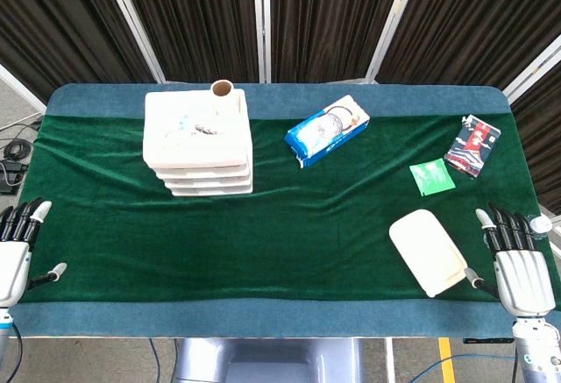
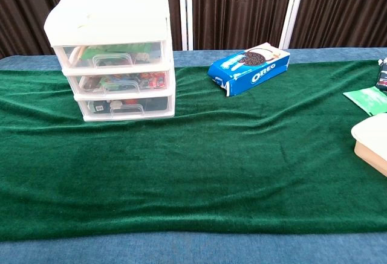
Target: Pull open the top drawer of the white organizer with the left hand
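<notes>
I have not started the pull yet. The white organizer [image 2: 112,55] stands at the far left of the table [image 1: 263,243], and its top drawer [image 2: 115,54] looks fully shut, flush with the two below. My left hand [image 1: 17,243] rests at the near left edge, well apart from it, fingers released and holding nothing. My right hand [image 1: 517,260] lies spread at the near right, just beside a cream lid [image 1: 427,251]. The whole reach, grasp and pull remain.

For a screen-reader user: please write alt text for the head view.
A white three-drawer organizer, drawers closed, sits far left on a green cloth. Both robot hands, left and right, rest open at the near corners, holding nothing.
</notes>
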Motion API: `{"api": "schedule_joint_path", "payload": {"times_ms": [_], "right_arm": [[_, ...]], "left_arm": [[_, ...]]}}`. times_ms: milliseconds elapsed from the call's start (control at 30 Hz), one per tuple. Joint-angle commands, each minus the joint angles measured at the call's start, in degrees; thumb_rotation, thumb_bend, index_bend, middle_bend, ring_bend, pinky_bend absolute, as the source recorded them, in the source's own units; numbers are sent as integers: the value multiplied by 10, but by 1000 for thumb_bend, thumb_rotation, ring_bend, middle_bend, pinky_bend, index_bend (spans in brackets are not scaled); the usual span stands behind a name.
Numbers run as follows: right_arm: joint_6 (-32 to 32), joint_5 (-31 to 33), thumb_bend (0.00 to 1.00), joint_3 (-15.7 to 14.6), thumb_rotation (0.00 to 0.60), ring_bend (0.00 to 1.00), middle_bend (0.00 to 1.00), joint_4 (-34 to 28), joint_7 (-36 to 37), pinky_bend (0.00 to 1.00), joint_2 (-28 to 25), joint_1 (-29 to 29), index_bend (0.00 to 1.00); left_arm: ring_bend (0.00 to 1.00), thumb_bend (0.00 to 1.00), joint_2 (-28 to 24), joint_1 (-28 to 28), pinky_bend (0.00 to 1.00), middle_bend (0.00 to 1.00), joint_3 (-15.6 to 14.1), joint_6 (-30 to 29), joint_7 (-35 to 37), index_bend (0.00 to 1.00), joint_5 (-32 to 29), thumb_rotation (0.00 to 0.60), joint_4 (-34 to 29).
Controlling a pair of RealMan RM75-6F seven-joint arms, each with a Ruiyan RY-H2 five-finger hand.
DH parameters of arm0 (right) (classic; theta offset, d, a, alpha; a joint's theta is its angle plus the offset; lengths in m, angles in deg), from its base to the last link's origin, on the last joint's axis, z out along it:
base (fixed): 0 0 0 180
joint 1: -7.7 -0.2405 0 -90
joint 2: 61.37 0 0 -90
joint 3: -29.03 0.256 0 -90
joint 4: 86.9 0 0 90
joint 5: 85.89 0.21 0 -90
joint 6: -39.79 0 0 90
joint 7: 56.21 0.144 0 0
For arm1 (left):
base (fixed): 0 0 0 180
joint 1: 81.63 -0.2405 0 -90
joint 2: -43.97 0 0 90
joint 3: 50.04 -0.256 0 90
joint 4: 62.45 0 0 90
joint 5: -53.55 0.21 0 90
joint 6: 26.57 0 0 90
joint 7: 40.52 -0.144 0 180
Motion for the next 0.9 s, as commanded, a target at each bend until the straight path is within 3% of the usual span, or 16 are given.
{"api": "schedule_joint_path", "payload": {"times_ms": [33,333,900], "right_arm": [[1,-1,40,0,600,0,0,0,0,0,0,1,0],[1,-5,39,-2,600,0,0,-2,1,0,1,1,0],[-8,-1,39,-5,600,0,0,-1,2,0,2,0,0]], "left_arm": [[0,136,0,0,0,0,1,0,1,0,-1,600,-1],[0,136,1,-2,0,0,0,-4,0,0,4,600,-4],[0,143,1,22,0,0,-1,43,24,0,-2,600,-13]]}}
